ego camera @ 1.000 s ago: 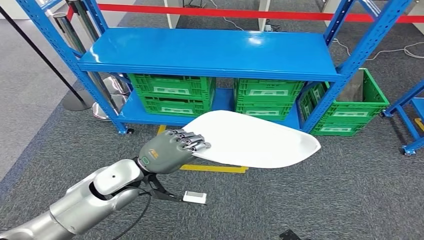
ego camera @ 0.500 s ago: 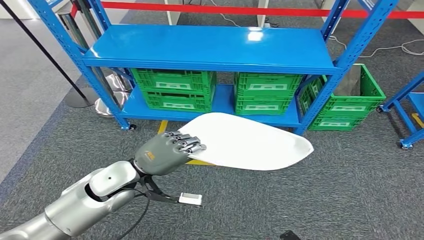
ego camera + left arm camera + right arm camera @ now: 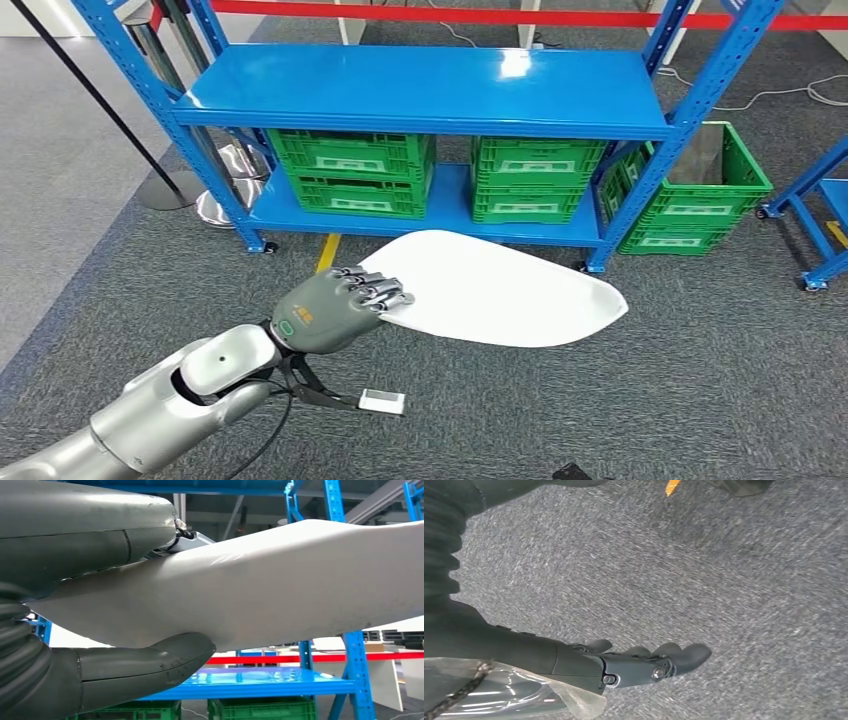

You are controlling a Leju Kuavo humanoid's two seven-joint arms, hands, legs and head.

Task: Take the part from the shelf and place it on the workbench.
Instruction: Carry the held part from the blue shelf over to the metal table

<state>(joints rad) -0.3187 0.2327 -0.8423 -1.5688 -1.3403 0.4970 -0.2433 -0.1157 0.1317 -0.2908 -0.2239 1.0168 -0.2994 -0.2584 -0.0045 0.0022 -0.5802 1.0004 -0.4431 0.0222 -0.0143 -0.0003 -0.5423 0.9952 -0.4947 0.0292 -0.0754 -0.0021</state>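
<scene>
One white part (image 3: 495, 290), flat and long w/ a tapered tip, is held in the left hand (image 3: 335, 308) out in front of the robot, above grey carpet. Head view: fingers (image 3: 378, 290) lie over the part's top face at its blunt near end; left wrist view shows the thumb (image 3: 145, 667) pressing up from beneath, so the part (image 3: 280, 585) is clamped between thumb and fingers. It's off the shelf (image 3: 430, 88) already: the blue rack stands behind it, top deck bare, green crates (image 3: 350, 170) on the lower level.

Key relation: the part's long axis runs away from the left hand toward the robot's right, slightly back, roughly level, w/ the tapered tip far from the grip. All the weight hangs to one side of the hand, so it likely levers against the fingers when carried.

Right hand (image 3: 644, 662) hangs low over the carpet, fingers loosely extended, holding nothing; it's well apart from the part.

No workbench surface in sight; judged next: turn and carry the part there.
</scene>
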